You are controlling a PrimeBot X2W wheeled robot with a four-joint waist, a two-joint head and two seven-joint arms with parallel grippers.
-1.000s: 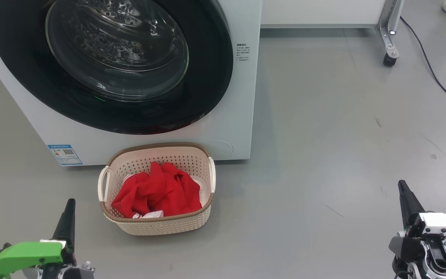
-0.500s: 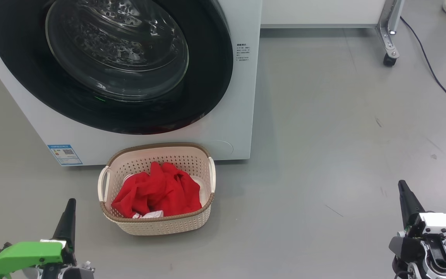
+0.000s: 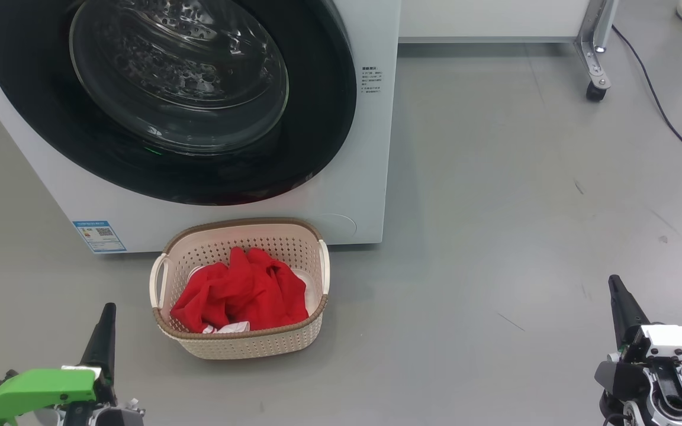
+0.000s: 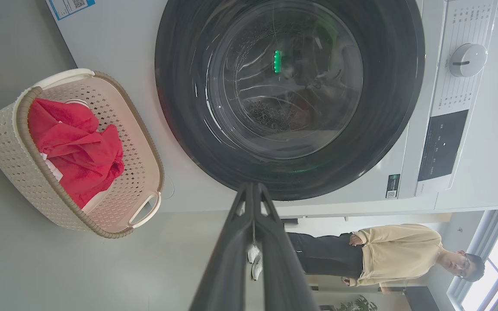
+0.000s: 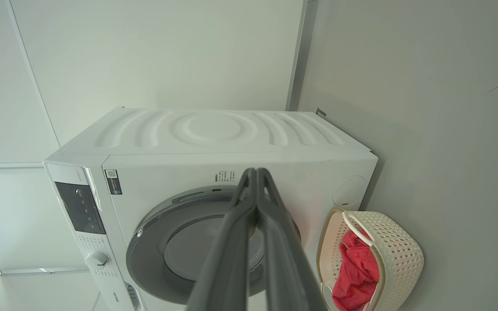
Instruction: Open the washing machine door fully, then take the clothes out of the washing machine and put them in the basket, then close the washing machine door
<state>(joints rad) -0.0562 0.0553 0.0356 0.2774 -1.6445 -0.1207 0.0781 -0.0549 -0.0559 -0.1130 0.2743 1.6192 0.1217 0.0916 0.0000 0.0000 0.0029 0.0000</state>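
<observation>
Honestly, glossy black-rimmed round washer door looks shut and red clothes fill the cream perforated basket, so just park both fingers pressed together.

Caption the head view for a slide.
Washing machine door closed, red clothes in basket, both end effectors shut and empty.

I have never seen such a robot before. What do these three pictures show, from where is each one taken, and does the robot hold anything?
The head view looks down from the robot's head. On the grey floor stands a white washing machine, its round door shut, and before it a cream basket holding red and white clothes. The dark points below are the left gripper and the right gripper. The two wrist views look along each arm's own fingers, so the room appears turned. Both grippers are shut and hold nothing. A person stands beyond the machine.
</observation>
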